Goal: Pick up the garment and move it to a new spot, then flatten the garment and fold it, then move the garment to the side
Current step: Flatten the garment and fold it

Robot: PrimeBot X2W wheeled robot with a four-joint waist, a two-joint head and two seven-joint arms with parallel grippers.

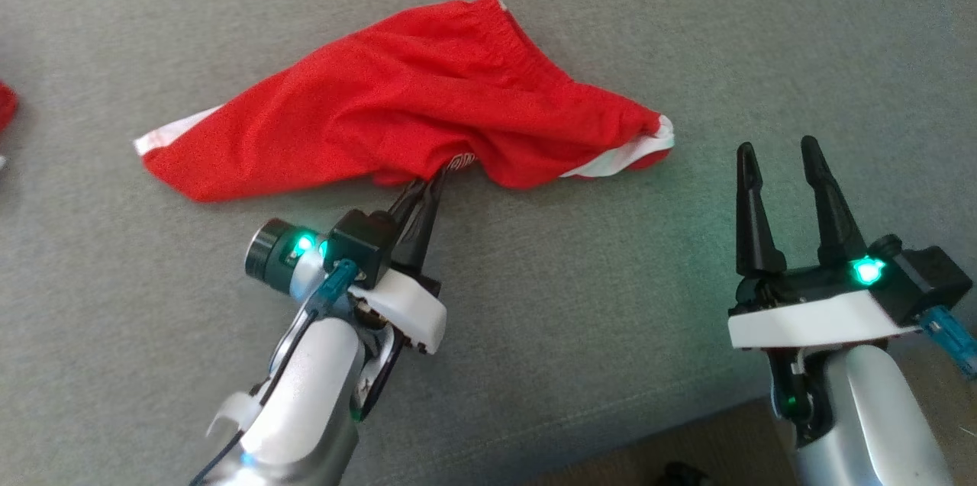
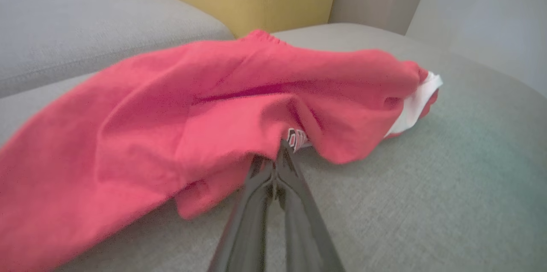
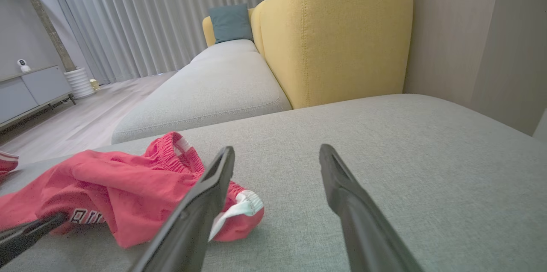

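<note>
The garment is clamped by the left gripper; the right gripper is held wide near the front edge of the cushion.

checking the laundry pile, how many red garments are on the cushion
2. The red shorts lie in the centre, their near edge pinched by the left gripper. A second red piece shows at the far left, mostly cut off; others may be hidden.

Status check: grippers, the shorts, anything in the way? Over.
Left gripper jaws shut on near edge of red shorts. Right gripper open, holding nothing. Shorts crumpled on grey sofa cushion, not flattened. Another red cloth at far left, well apart.
</note>
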